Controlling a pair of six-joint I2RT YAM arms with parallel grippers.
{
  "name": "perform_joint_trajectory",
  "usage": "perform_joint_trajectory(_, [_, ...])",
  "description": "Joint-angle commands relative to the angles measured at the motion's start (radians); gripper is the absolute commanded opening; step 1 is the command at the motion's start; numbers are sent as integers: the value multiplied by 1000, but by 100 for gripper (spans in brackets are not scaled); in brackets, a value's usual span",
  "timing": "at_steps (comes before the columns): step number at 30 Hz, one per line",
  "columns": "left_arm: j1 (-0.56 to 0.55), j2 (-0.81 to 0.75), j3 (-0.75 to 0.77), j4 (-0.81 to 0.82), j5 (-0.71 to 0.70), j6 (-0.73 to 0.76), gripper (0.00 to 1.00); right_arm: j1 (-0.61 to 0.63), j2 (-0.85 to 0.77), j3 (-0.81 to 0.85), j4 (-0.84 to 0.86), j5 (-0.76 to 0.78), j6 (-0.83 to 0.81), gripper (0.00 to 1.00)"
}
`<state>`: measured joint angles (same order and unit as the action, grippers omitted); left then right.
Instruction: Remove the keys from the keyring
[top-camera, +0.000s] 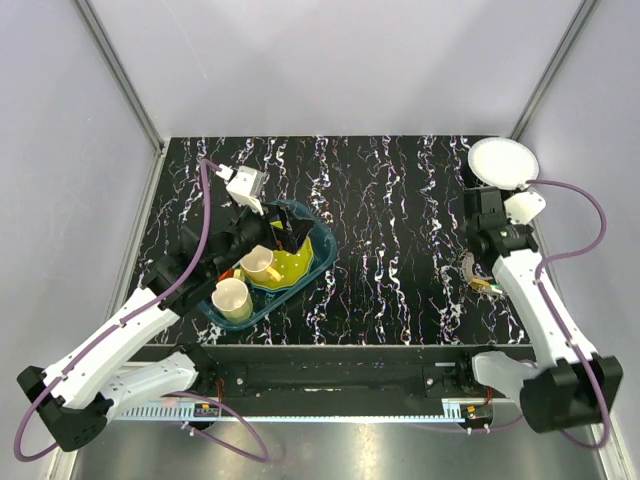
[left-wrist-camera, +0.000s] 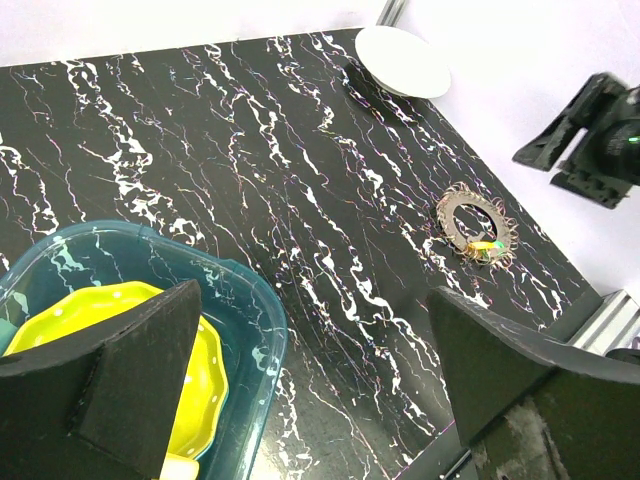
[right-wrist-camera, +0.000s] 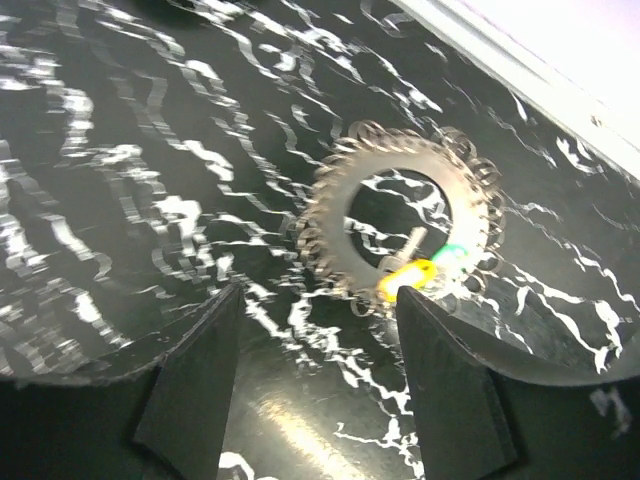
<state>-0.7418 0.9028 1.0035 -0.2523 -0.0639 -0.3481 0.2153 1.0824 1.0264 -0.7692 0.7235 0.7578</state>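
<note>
The black, white-veined desk (top-camera: 390, 230) stretched wide between the two arms. Under the left gripper (left-wrist-camera: 312, 295), whose jaws stood fully apart and held nothing, sat the teal tray (left-wrist-camera: 268, 318). From the top camera the arm covered the tray's far part, and the wrist view cut off its near end. A white plate (top-camera: 503, 160) lay at the desk's far right corner, well beyond the right gripper (right-wrist-camera: 318, 295). In the tray lay a yellow plate (top-camera: 290, 268) and two pale cups (top-camera: 232, 298). The right jaws were apart, gripping nothing, well above the desk. The keyring (right-wrist-camera: 335, 200) lay flat beyond their tips, near the desk's right edge. It was blurred in the wrist view and half hidden by the arm from above. A yellow tag (right-wrist-camera: 405, 275) and a green tag (right-wrist-camera: 450, 255) sat on its side nearest the jaws; the keys themselves could not be made out.
</note>
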Motion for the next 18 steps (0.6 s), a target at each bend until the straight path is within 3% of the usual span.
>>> perform_joint_trajectory(1, [-2, -25, -3, 47, -4, -6, 99, -155, 123, -64, 27, -185, 38, 66])
perform_joint_trajectory(8, [-2, -2, -8, 47, -7, 0, 99, -303, 356, -71, 264, -433, -208, 70])
perform_joint_trajectory(13, [-2, -10, -5, 44, -20, 11, 99, -310, 519, 11, 277, -509, -320, 61])
perform_joint_trajectory(18, [-1, -22, -8, 47, -27, 14, 99, -310, 591, 23, 284, -561, -333, 53])
